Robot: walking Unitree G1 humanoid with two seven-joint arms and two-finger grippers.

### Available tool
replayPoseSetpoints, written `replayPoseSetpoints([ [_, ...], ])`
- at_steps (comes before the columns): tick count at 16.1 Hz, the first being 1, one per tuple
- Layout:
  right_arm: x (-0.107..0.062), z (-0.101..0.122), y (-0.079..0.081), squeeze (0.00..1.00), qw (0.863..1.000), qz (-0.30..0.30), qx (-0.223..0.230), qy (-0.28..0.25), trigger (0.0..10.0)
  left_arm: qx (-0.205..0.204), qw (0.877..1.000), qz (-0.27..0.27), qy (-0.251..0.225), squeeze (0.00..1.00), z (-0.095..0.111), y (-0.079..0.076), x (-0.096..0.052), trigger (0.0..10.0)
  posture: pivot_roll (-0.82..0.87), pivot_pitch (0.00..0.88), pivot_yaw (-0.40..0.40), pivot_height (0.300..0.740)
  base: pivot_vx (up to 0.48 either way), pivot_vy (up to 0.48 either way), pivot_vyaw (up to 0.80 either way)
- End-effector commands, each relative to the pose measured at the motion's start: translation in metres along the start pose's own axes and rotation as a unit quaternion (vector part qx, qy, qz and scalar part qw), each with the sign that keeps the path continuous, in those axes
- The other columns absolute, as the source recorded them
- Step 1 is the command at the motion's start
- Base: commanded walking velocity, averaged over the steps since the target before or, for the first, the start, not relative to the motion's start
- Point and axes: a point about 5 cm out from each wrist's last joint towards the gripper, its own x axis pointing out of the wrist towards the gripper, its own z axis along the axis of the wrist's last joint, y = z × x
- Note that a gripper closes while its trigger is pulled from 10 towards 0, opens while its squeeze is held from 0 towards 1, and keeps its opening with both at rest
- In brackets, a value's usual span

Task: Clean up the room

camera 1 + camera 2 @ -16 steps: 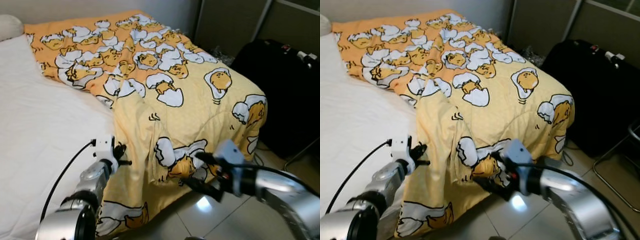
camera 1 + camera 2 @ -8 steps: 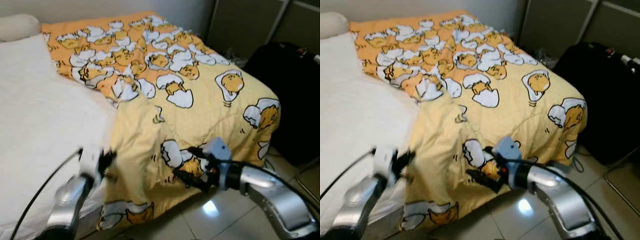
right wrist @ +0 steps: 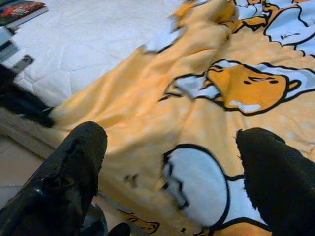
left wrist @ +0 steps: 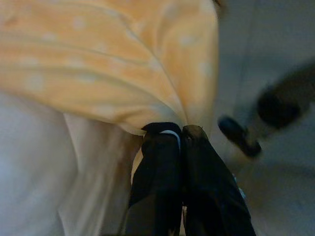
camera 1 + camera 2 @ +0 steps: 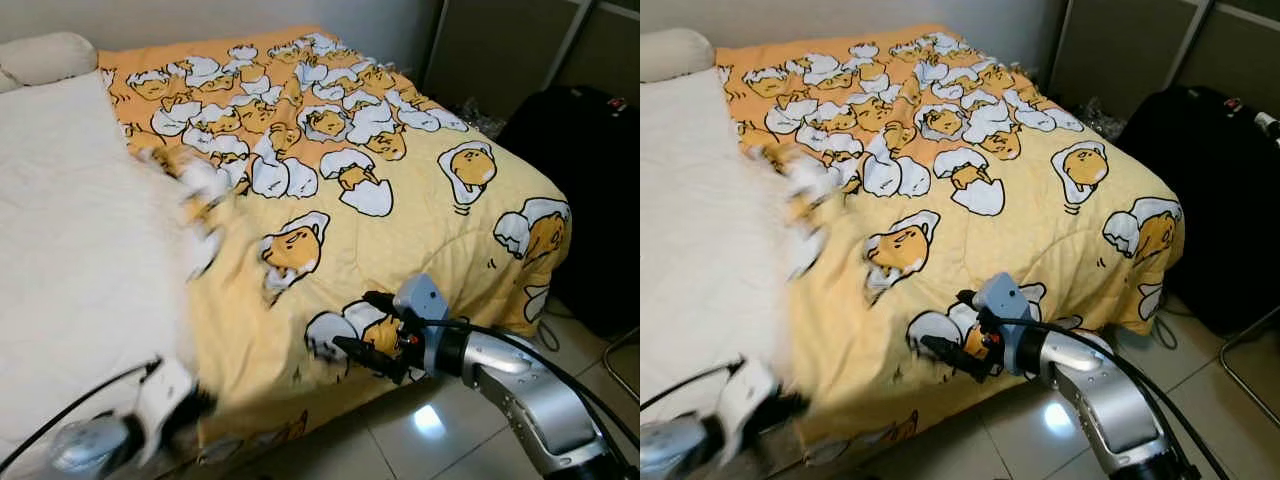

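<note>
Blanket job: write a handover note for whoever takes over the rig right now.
Left pincer: shut on the blanket's edge, low by the bed's near side.
Right pincer: open, fingers spread at the blanket's foot edge, gripping nothing.
Blanket: covers the right half of the bed; white sheet bare on the left.
Done: one edge gripped.
Left: spread the blanket across the sheet, smooth it.

Bed [image 5: 70, 250] with a white quilted mattress cover takes most of the room; a pale pillow [image 5: 45, 58] lies at its head against a plain light wall [image 5: 200, 15]. Beyond the bed's far side stands a black suitcase [image 5: 590, 170] before dark panels [image 5: 500, 50]. Glossy pale floor tiles [image 5: 430, 440] below the bed's foot catch a light glare.
</note>
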Motion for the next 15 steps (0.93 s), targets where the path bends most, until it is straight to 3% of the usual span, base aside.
replayPoseSetpoints([
  [1,0.001,0.002,-0.002,0.00,1.000,0.001,-0.011,-0.003,10.0,0.017,0.999,-0.028,0.016,0.00,0.002,-0.004,-0.005,0.0,-0.07,0.000,0.039,0.740,0.000,0.000,0.00],
  [7,0.001,0.008,0.002,0.00,0.999,0.035,-0.019,-0.029,10.0,0.005,0.989,-0.120,0.091,0.00,-0.011,-0.027,-0.031,0.0,-0.04,0.000,0.031,0.740,0.000,0.000,0.00],
  [12,0.005,0.007,0.000,0.00,0.999,0.038,-0.025,-0.029,10.0,-0.002,0.989,-0.117,0.095,0.00,-0.010,-0.031,-0.032,0.0,-0.03,0.000,0.024,0.740,0.000,0.000,0.00],
  [13,0.005,0.007,-0.001,0.00,0.999,0.037,-0.026,-0.029,10.0,-0.003,0.988,-0.118,0.096,0.00,-0.010,-0.031,-0.031,2.5,-0.03,0.000,0.025,0.740,0.000,0.000,0.00],
  [14,0.005,0.007,-0.001,0.00,0.999,0.037,-0.027,-0.029,10.0,-0.030,0.987,-0.123,0.100,0.00,-0.012,-0.031,-0.029,10.0,-0.03,0.000,0.025,0.740,0.000,0.000,0.00],
  [15,0.005,0.007,-0.002,0.00,0.999,0.037,-0.028,-0.028,10.0,-0.060,0.984,-0.133,0.103,0.18,-0.013,-0.032,-0.028,10.0,-0.03,0.000,0.025,0.740,0.000,0.000,0.00],
])
